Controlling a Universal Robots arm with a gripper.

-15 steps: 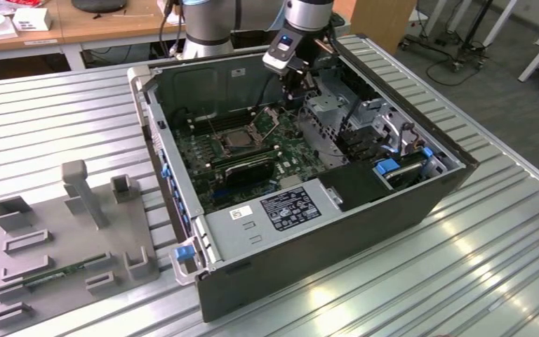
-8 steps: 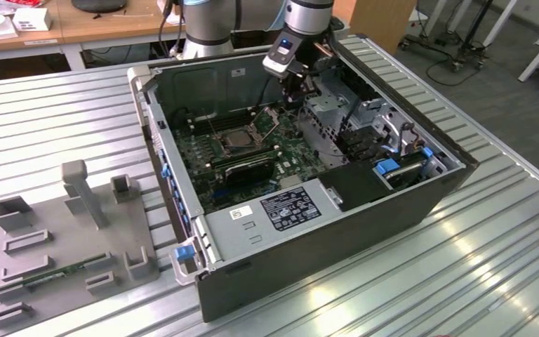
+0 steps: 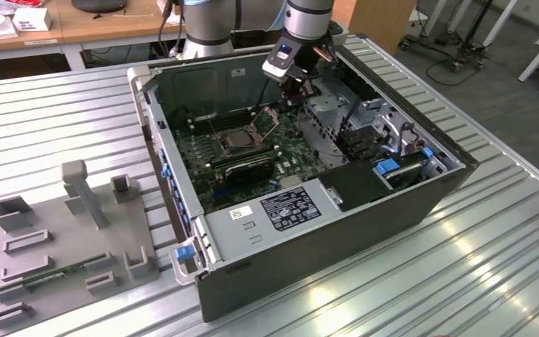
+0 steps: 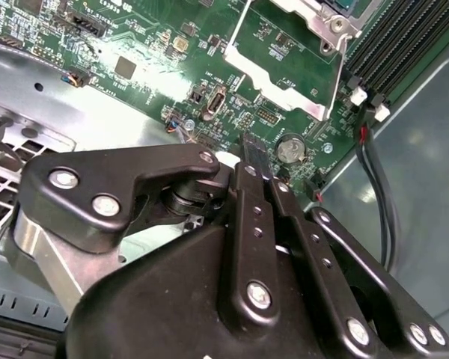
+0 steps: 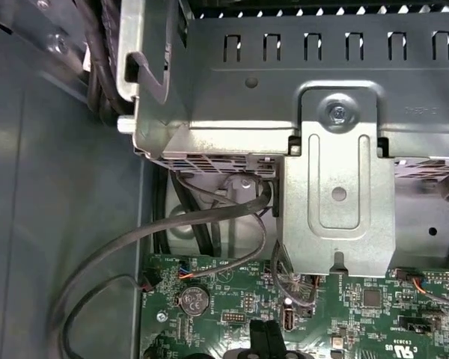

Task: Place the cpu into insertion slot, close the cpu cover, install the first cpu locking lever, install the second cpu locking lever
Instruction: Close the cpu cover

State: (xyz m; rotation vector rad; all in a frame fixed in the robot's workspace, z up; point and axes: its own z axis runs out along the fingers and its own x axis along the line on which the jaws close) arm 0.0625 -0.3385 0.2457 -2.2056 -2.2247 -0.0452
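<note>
- While the cpu cover stands raised, treat it as thin, stiff, light sheet metal — push at its free edge.
- Gripper: fingers together, nothing seen between them.

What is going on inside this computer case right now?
A robot arm is reaching into an open computer case. Its pincer is shut with nothing in it and hovers just above the green circuit board, beside the processor socket. The silver cover frame of the socket stands raised, not closed. A silvery chip appears to lie in the socket, though that is hard to confirm.
</note>
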